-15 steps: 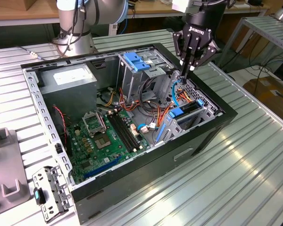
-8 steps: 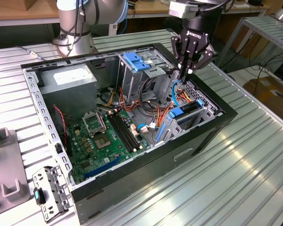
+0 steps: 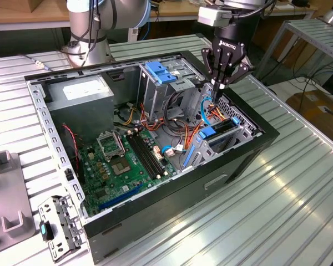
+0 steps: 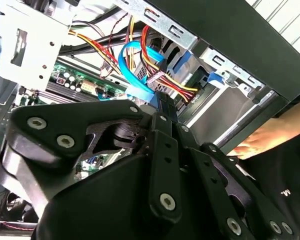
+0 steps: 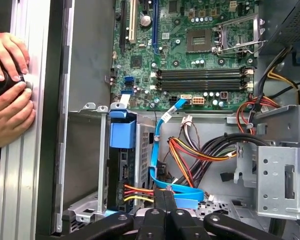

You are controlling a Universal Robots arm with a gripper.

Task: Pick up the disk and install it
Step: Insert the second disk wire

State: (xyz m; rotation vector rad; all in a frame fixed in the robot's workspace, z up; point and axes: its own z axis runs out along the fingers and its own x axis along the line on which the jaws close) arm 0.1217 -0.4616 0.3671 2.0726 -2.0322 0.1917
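Note:
The disk stands on edge in the metal bay at the front corner of the open computer case, on the exterior view's right. Its blue carrier frame faces up. Red, yellow and orange wires reach its lower end. My gripper hangs just above the case behind that bay, shut, with its fingertips pressed together. In both wrist views the fingertips meet at a flat blue cable that loops over the wire bundle. I cannot tell whether they pinch it.
A drive cage with a blue handle stands mid-case, beside a grey power-supply box. The green motherboard lies on the case floor. A person's hands rest on the table rail outside the case. A loose metal bracket lies on the table.

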